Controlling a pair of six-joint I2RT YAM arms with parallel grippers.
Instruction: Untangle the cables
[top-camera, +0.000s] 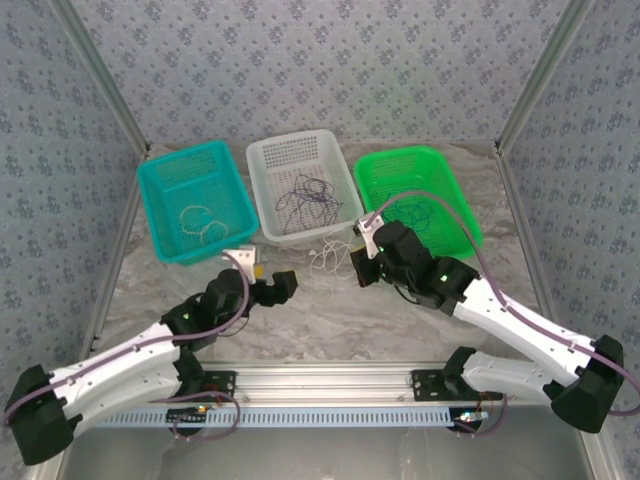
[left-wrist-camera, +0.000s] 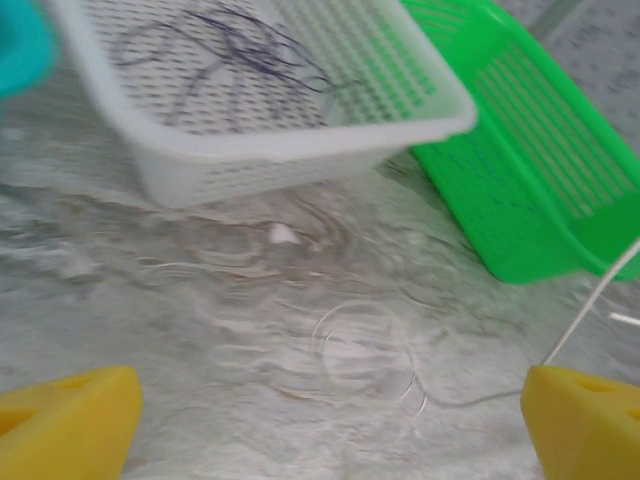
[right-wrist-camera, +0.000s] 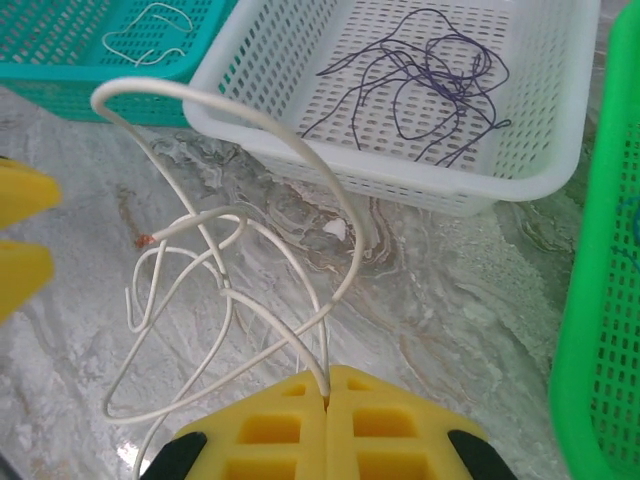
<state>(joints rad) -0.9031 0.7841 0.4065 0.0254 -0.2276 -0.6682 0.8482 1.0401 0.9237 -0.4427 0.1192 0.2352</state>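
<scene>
Your right hand (right-wrist-camera: 327, 405) is pinched shut on the cream cable (right-wrist-camera: 225, 290), whose loops hang in the air just past its tips. Your left hand (left-wrist-camera: 325, 425) is open near them. The cable is thin, smooth and springy: it may slip out, or a pull may tighten the crossed loops into a knot.

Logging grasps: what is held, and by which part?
Right end effector pinches the thin cream cable on a strand below its loop; left end effector holds nothing.
</scene>
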